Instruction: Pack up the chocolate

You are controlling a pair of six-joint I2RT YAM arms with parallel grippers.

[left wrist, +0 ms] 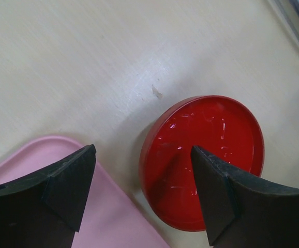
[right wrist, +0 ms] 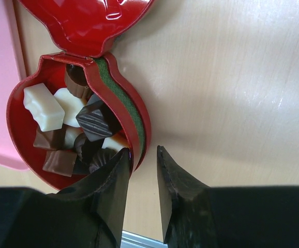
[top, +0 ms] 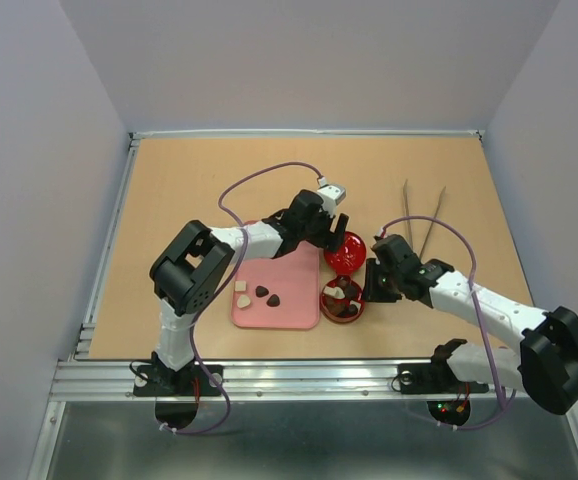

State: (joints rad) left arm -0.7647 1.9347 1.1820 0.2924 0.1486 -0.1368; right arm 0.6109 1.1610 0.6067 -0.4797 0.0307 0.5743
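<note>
**A:** Any risk on the counter (top: 189,200)?

**B:** Yes. The pink tray (top: 289,310) holds a few loose chocolates (top: 261,291). The right gripper (right wrist: 141,152) sits at the rim of the tin (right wrist: 16,103), jaws nearly together. I cannot tell if it pinches the rim. A nudge could spill the chocolate (right wrist: 95,121) inside.

**A:** And the left gripper (left wrist: 143,150)?

**B:** Spread wide and empty over the lid (left wrist: 217,134), well apart from the tray's pieces.

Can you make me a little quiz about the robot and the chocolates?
1. True or false: the round red metal tin already holds small dark and white chocolates.
2. How many chocolates lie on the pink rectangular plastic tray?
3. The left tool is above: A the tray, B the shiny round red lid, C the tin.
Key: 1 true; 2 four; 3 B.
</note>
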